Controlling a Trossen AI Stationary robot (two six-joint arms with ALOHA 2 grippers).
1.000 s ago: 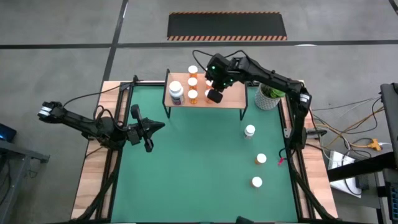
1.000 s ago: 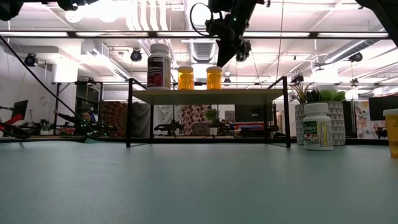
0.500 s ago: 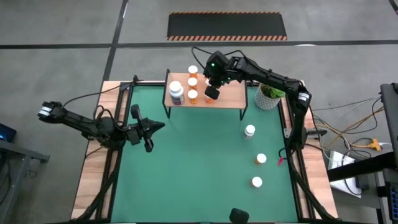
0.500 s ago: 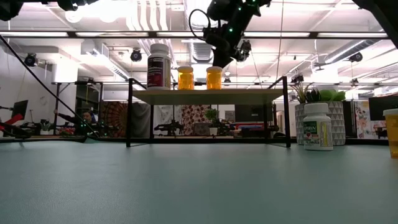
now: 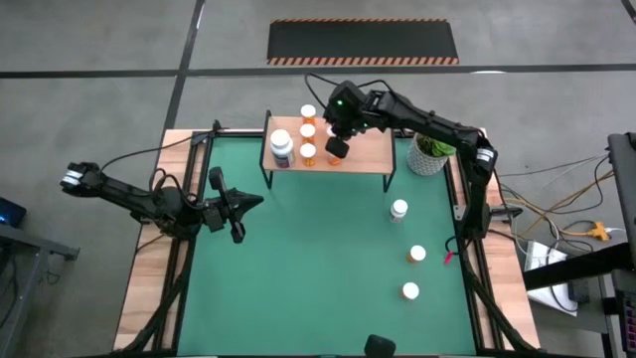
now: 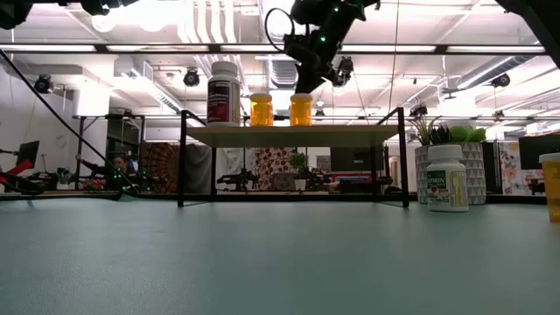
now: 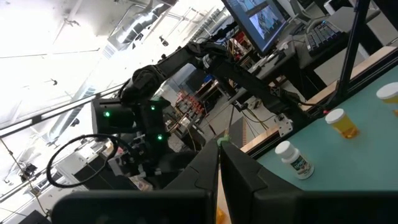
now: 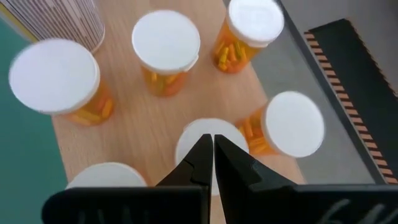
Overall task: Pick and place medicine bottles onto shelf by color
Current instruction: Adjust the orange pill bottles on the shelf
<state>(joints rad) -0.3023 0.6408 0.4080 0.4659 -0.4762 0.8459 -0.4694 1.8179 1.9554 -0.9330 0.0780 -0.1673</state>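
Note:
The light-wood shelf (image 5: 370, 151) stands at the far edge of the green mat, and it also shows in the low view (image 6: 297, 136). On it stand a large white-and-dark bottle (image 5: 281, 146) and several orange white-capped bottles (image 5: 308, 130). My right gripper (image 5: 338, 147) is shut and points down right over the cap of one orange bottle (image 6: 302, 110). My left gripper (image 5: 238, 204) is shut and empty over the mat's left side. My right gripper's shut fingertips (image 8: 202, 149) stand just over the white cap (image 8: 188, 146) of an upright orange bottle on the shelf, coming from above. I cannot tell whether they touch the cap.
On the mat's right side stand a white bottle (image 5: 398, 210) and two orange bottles (image 5: 416, 255) (image 5: 409, 291). A white pot with a green plant (image 5: 429, 154) stands beside the shelf's right end. A dark object (image 5: 376, 345) lies at the near edge.
My right gripper has shifted a little toward the table's left and far edge above the shelf, now nearer upright over the orange bottle. The bottles have stayed in place.

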